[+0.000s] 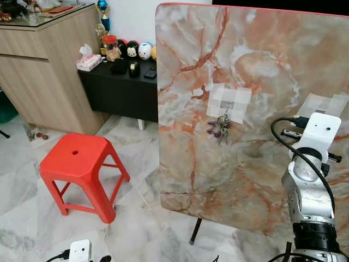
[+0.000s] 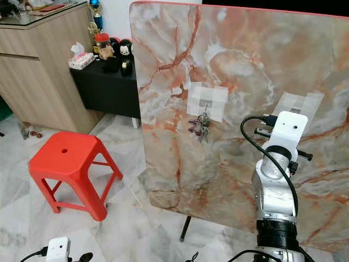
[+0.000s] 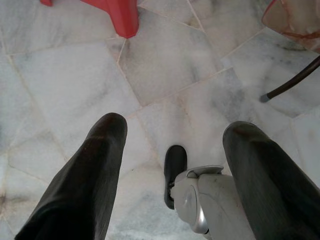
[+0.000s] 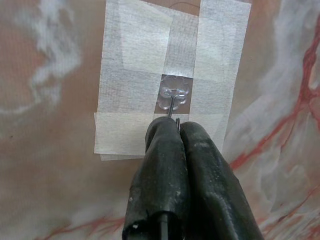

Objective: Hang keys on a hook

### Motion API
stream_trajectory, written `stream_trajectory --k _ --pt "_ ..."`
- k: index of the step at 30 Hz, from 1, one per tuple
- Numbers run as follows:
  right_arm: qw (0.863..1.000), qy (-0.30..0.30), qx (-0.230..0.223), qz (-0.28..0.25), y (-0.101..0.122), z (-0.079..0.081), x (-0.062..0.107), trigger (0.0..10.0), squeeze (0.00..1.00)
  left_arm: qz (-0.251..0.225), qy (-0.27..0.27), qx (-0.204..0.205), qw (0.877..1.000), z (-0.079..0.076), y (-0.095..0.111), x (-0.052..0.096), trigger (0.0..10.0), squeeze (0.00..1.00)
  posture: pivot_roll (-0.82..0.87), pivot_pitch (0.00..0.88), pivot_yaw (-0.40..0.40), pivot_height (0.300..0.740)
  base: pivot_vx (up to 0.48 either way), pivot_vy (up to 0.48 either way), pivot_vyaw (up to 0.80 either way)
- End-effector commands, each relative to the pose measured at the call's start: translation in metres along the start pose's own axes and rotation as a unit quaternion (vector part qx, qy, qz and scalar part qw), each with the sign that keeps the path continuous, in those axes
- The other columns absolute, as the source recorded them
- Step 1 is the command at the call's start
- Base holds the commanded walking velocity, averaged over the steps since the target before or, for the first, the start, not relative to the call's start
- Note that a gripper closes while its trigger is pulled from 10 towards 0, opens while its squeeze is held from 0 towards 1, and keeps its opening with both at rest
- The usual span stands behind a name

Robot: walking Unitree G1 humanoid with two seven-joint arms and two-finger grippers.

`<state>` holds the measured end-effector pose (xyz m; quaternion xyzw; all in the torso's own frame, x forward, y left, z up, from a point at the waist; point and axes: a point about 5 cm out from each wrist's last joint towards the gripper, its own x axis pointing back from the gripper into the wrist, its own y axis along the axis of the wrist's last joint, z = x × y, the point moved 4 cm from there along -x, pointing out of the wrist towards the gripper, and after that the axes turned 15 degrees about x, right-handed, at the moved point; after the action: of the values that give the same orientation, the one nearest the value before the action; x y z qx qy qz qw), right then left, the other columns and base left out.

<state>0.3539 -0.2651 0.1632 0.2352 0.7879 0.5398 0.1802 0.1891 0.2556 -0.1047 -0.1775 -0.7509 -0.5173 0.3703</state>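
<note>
Keys (image 1: 220,130): hanging in a bunch from the left taped hook (image 1: 227,111) on the upended marble table (image 1: 262,65).
Right hand (image 4: 177,131): fingers pressed together, pinching a thin wire ring at a second hook (image 4: 172,94), probably threading it on.
Left hand (image 3: 175,150): hanging idle, fingers spread over the floor (image 3: 75,85).

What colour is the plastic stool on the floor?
Red; the stool shows best in the left eye view.

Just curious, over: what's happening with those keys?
Right pincer shut on wire at taped hook. Left pincer open, idle. Keys hang on other hook. Nothing blocking.
</note>
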Motion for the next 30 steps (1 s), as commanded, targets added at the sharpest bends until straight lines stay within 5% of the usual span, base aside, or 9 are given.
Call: stream_trajectory --k 1,30 --pt "1.0 0.002 -0.008 -0.013 0.0091 0.0005 -0.0027 10.0 0.0 0.007 0.001 -0.008 1.0 0.0013 -0.0026 0.0005 10.0 0.0 -0.02 0.0 -0.043 0.74 0.0 0.0 0.0" --pt "0.999 -0.006 -0.009 -0.03 0.0145 -0.0029 -0.0023 10.0 0.0 0.009 0.001 -0.009 1.0 0.0017 -0.0029 0.0007 10.0 0.0 -0.02 0.0 -0.041 0.74 0.0 0.0 0.0"
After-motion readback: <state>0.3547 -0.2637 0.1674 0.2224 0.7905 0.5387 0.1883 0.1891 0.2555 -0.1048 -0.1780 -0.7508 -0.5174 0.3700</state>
